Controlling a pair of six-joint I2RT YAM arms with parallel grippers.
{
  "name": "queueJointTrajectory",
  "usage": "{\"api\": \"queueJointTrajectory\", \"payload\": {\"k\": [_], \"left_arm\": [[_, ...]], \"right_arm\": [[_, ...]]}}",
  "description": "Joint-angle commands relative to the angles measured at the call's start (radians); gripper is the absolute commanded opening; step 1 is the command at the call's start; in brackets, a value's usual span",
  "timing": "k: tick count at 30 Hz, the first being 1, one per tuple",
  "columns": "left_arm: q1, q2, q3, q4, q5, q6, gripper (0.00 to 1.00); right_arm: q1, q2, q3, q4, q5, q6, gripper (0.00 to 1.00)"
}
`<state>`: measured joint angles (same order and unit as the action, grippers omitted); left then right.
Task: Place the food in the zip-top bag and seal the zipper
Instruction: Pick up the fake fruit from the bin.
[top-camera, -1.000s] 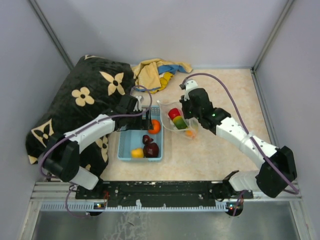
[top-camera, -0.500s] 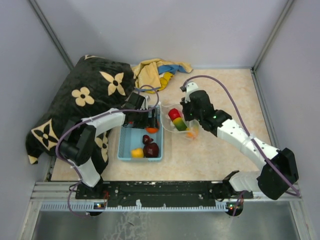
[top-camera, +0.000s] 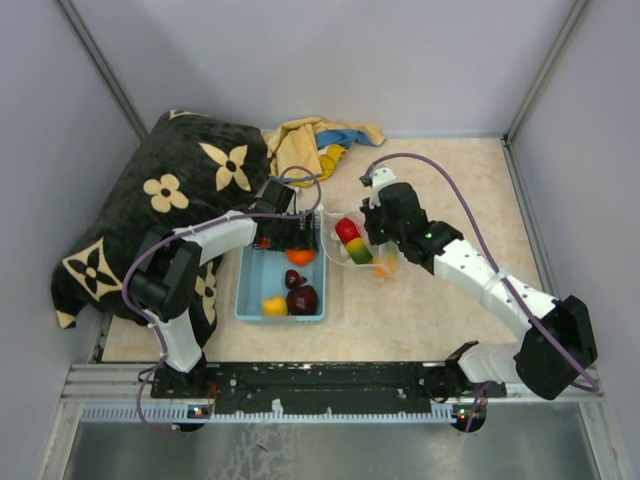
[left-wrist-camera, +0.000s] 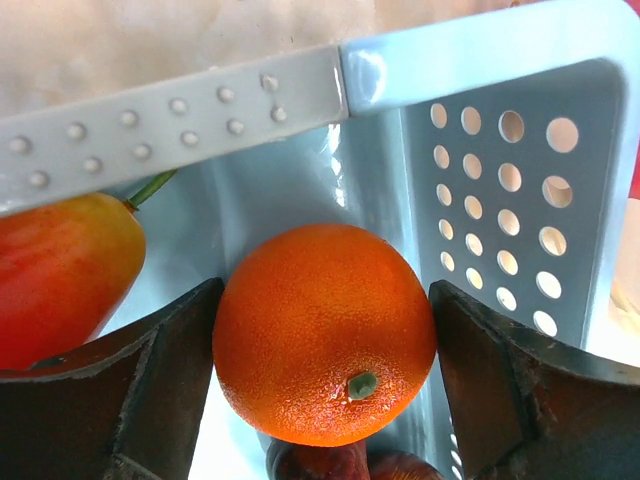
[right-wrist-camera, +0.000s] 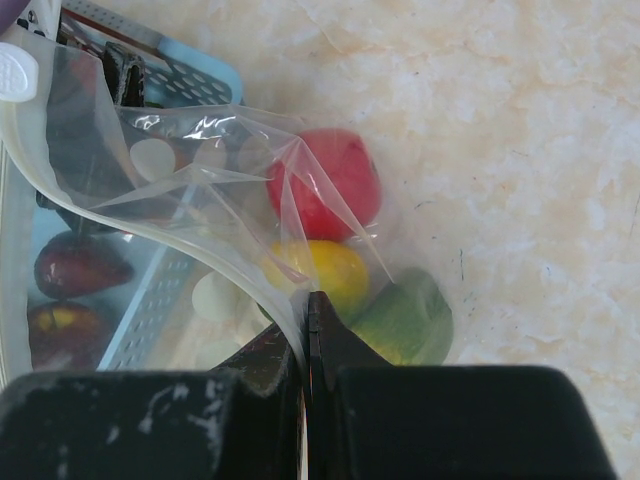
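Observation:
My left gripper (top-camera: 292, 243) is inside the far end of the light-blue basket (top-camera: 241, 292). Its fingers are open on both sides of an orange fruit (left-wrist-camera: 325, 335), also in the top view (top-camera: 301, 257). A red-yellow fruit (left-wrist-camera: 60, 270) lies to its left. Two dark maroon fruits (top-camera: 302, 298) and a yellow one (top-camera: 274, 305) lie nearer in the basket. My right gripper (right-wrist-camera: 308, 300) is shut on the wall of the clear zip-top bag (top-camera: 360, 245), just under its whitish zipper strip (right-wrist-camera: 200, 260). The bag holds a red (right-wrist-camera: 325, 185), a yellow (right-wrist-camera: 325, 270) and a green fruit (right-wrist-camera: 405, 320).
A black pillow with tan flowers (top-camera: 170, 200) lies left of the basket, under my left arm. A yellow and blue cloth (top-camera: 315, 140) lies at the back. Grey walls close the cell on three sides. The bag's mouth opens toward the basket's right wall (right-wrist-camera: 190, 75).
My left gripper has moved right, deeper into the basket's far end, and now has the orange fruit between its fingers. My right gripper and the bag have shifted slightly.

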<state>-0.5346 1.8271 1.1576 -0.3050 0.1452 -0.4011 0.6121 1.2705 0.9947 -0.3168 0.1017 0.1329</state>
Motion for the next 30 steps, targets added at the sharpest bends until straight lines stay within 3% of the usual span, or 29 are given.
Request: {"api": "queueJointTrajectory", "payload": {"k": [1, 13, 22, 30], "left_arm": [[0.002, -0.003, 0.002, 0.024, -0.013, -0.008, 0.83], [0.003, -0.167, -0.101, 0.064, 0.000, -0.019, 0.62], [0.002, -0.391, -0.159, 0.055, -0.055, -0.017, 0.62], [-0.015, -0.594, -0.171, 0.081, 0.024, -0.012, 0.62]], "right_arm": [[-0.003, -0.034, 0.019, 0.020, -0.004, 0.010, 0.02], [-0.003, -0.044, 0.021, 0.007, -0.001, 0.027, 0.02], [-0.003, -0.043, 0.025, 0.012, 0.001, 0.024, 0.02], [-0.003, -0.061, 0.029, 0.049, 0.003, 0.024, 0.02]]}}
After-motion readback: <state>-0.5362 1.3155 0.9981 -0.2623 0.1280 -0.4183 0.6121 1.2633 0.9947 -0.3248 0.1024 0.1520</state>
